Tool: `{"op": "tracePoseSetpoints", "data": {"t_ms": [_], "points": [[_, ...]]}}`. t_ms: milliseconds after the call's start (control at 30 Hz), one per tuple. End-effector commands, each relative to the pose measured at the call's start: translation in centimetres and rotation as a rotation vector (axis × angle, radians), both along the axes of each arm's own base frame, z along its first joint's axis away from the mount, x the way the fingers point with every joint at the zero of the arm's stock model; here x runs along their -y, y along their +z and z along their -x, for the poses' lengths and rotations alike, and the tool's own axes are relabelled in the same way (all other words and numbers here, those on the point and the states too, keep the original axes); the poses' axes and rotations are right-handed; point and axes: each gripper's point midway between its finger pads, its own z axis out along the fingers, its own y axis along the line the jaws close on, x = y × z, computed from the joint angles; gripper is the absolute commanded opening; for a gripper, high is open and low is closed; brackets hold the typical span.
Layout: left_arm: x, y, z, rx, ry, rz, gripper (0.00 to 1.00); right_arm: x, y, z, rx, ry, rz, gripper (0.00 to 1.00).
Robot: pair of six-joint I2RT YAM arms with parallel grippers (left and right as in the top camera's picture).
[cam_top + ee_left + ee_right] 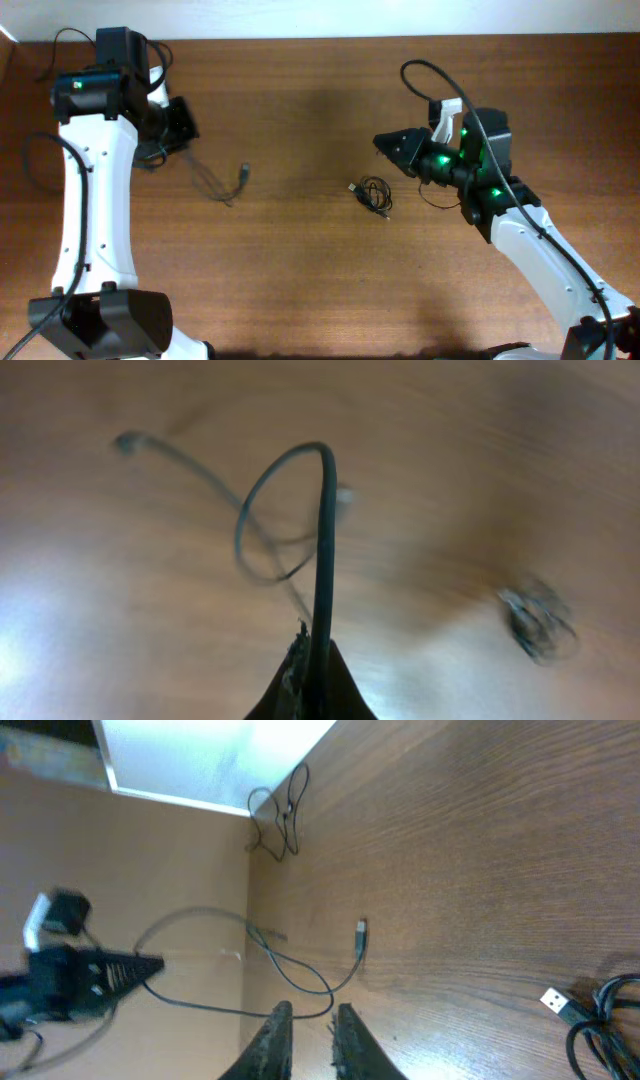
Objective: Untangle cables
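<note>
Cable (324,530) sits pinched in left gripper (312,652), looping out ahead of it.

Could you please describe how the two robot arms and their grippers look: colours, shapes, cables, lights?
The left arm and right arm have white shells with black joints. The left gripper and right gripper are black, with narrow, pointed fingers. Along both arms loop thick black cables. Small green lights glow on both.

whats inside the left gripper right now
One thin black cable, pinched in the shut left gripper and looping out above the table. The stretch of it down inside the grip is covered.
</note>
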Motion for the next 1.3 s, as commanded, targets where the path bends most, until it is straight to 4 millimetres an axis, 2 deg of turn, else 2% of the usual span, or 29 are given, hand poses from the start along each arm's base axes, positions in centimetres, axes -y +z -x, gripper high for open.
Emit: {"op": "tracePoseSetpoints", "data": {"t_ms": [0,67,100,167,200,267,333,433,533,633,700,767,833,900,933,967,1000,1033,1067,1167,1200,1267], "points": [[5.4,2.3,-0.4,0.117,-0.266,0.214,0.0,-0.4,0.5,0.4,0.053,0.034,0.032,0.19],[6.5,2.0,0.6,0.088,-0.34,0.203,0.0,-0.4,0.1,0.6,0.032,0.035,0.037,0.25],[8.1,1.9,1.2,0.079,-0.434,0.191,0.0,-0.5,-0.3,0.8,0.03,0.046,0.047,0.32],[11.1,2.3,1.6,0.095,-0.514,0.239,0.0,-1.0,-0.5,1.1,0.09,0.099,0.089,0.46],[12.9,2.9,1.8,0.125,-0.589,0.292,0.0,-1.6,-0.6,1.4,0.112,0.125,0.106,0.58],[15.7,3.9,2.6,0.174,-0.724,0.375,0.0,-2.9,-0.5,2.1,0.152,0.178,0.124,0.7],[17.3,4.2,3.4,0.174,-0.772,0.408,0.0,-4.3,-0.5,2.9,0.21,0.235,0.155,0.7],[19.1,4.6,4.2,0.173,-0.821,0.446,0.0,-5.4,-0.7,3.4,0.268,0.273,0.198,0.71],[20.7,6.0,5.0,0.194,-0.856,0.56,0.0,-6.2,-2.1,3.4,0.256,0.266,0.246,0.71],[21.4,6.7,5.5,0.2,-0.869,0.626,0.0,-6.2,-3.2,2.9,0.241,0.238,0.286,0.7],[21.2,6.6,5.4,0.199,-0.866,0.612,0.0,-6.2,-3.4,2.8,0.236,0.235,0.289,0.56],[21.2,6.5,5.3,0.198,-0.864,0.607,0.0,-6.1,-3.6,2.9,0.232,0.237,0.291,0.33],[20.9,6.2,5.1,0.197,-0.858,0.577,0.0,-6.1,-3.7,2.9,0.228,0.238,0.292,0.24],[19.6,4.9,4.2,0.176,-0.814,0.469,0.0,-6.1,-3.7,2.9,0.227,0.238,0.292,0.2],[17.8,3.6,3.2,0.136,-0.714,0.354,0.0,-6.1,-3.7,2.9,0.227,0.238,0.291,0.2],[15.5,2.3,2.3,0.087,-0.565,0.227,0.0,-6.1,-3.7,2.9,0.227,0.238,0.291,0.19],[11.7,1.1,1.4,0.034,-0.336,0.054,0.0,-6.1,-3.7,2.9,0.227,0.237,0.291,0.17],[9.5,0.7,1.3,0.015,-0.211,-0.043,0.0,-6.1,-3.7,2.9,0.226,0.237,0.292,0.14],[8.4,0.6,1.2,0.011,-0.157,-0.088,0.0,-6.1,-3.7,2.9,0.225,0.237,0.292,0.12],[7.0,0.7,1.0,0.018,-0.109,-0.162,0.0,-5.5,-4.4,2.7,0.197,0.206,0.322,0.04],[5.6,0.8,0.9,0.02,-0.035,-0.223,0.0,-5.4,-4.6,2.7,0.19,0.199,0.332,0.04],[5.5,0.8,1.0,0.018,-0.009,-0.221,0.0,-5.4,-4.6,2.7,0.189,0.199,0.331,0.05]]}}
